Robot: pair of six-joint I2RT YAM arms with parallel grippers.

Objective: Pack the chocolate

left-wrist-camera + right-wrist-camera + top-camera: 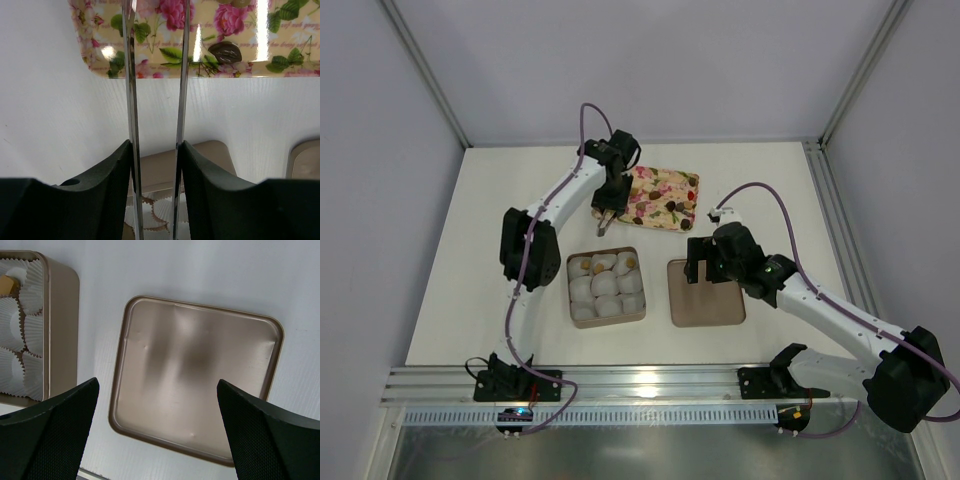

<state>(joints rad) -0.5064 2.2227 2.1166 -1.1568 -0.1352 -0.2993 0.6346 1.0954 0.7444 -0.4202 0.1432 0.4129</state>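
Note:
Dark chocolate pieces lie on the floral tray; one dark piece shows in the left wrist view. Three tan-gold pieces sit in the square brown box among white paper cups. One tan-gold piece also shows in the right wrist view. My left gripper is closing on metal tongs, held at the tray's near-left corner. The tongs' blades stand apart with nothing between them. My right gripper is open and empty above the box lid.
The lid lies open side up, to the right of the box. The tray is behind both. White walls and metal posts enclose the table on three sides.

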